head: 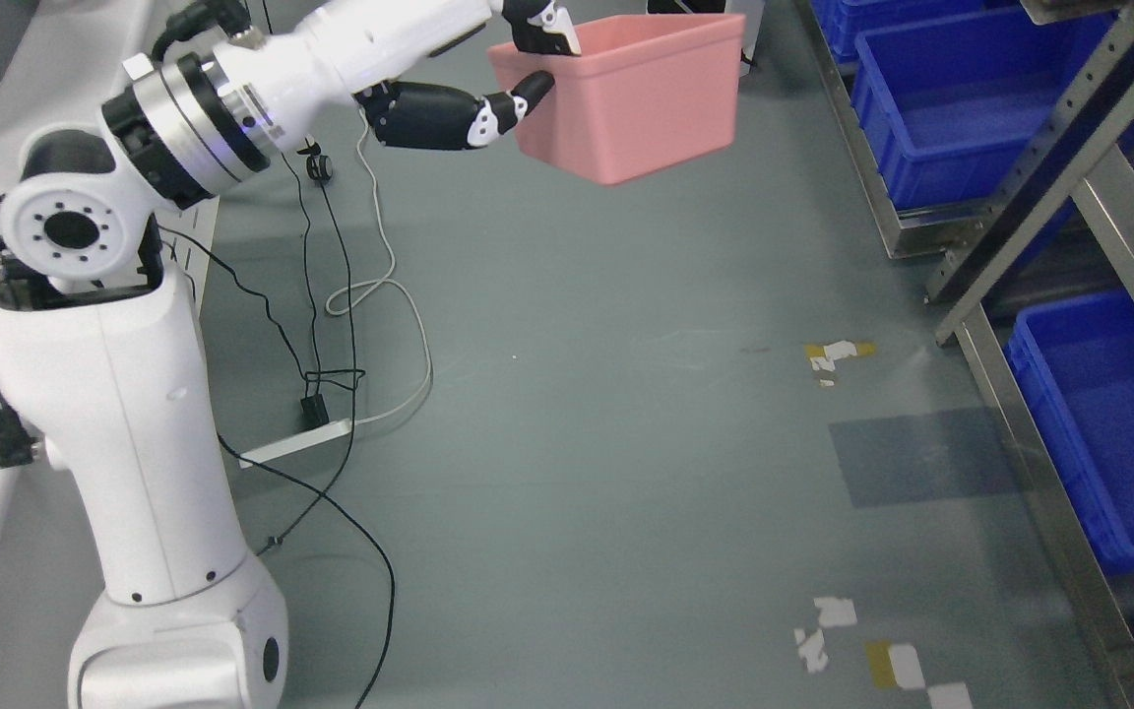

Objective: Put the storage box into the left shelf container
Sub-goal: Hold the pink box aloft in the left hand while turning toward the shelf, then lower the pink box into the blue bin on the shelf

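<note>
— Grey floor (577, 394), shelf (1049, 197) with blue bins (941, 89) right. Item?
— Pink storage box (636, 94), unlabelled, opening upward, held aloft; left hand (518, 74) grips its near-left rim.

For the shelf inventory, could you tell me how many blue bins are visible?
3 for certain: one at top right, one behind it, one lower right. Blue slivers at the right edge may be more.

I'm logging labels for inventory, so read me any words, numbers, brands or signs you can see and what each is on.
None: there is no readable text in this view.
The pink storage box held by the left hand is plain.
The blue bins show no labels.
The floor tape scraps are blank.
</note>
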Controlling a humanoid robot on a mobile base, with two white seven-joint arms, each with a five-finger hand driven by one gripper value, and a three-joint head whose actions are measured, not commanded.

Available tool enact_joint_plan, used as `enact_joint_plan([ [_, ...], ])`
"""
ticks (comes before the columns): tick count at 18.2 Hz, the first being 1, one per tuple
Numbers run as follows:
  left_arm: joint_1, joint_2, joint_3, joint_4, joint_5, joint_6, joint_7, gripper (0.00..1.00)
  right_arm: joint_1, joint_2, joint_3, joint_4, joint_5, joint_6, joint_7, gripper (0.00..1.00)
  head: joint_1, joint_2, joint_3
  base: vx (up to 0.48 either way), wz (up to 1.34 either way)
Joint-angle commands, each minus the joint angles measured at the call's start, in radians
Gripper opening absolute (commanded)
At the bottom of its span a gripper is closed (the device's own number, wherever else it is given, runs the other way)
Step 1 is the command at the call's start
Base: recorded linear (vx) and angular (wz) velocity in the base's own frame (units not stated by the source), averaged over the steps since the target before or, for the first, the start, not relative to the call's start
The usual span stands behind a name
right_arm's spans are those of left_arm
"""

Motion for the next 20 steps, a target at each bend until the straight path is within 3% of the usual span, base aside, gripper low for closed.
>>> enact_joint_plan([
  [1,0.123,0.017,0.012,0.004,0.0,-0.038,0.0,0.01,-0.006,-0.018,-0.003,-0.017,-0.002,0.0,-0.001,1.0,0.0,0.0,0.0,0.599,0.08],
  [8,0.159,0.017,0.001,0.005,0.001,-0.046,0.0,0.01,-0.006,-0.018,-0.003,-0.017,-0.002,0.0,0.001,1.0,0.0,0.0,0.0,0.541,-0.18],
  [17,0.464,0.017,-0.123,0.045,0.0,-0.186,0.001,0.01,-0.006,-0.018,-0.003,-0.017,-0.002,0.0,-0.001,1.0,0.0,0.0,0.0,0.388,-1.13],
  [20,0.478,0.017,-0.114,0.045,0.0,-0.207,0.009,0.01,-0.006,-0.018,-0.003,-0.017,-0.002,0.0,-0.001,1.0,0.0,0.0,0.0,0.255,-1.07],
])
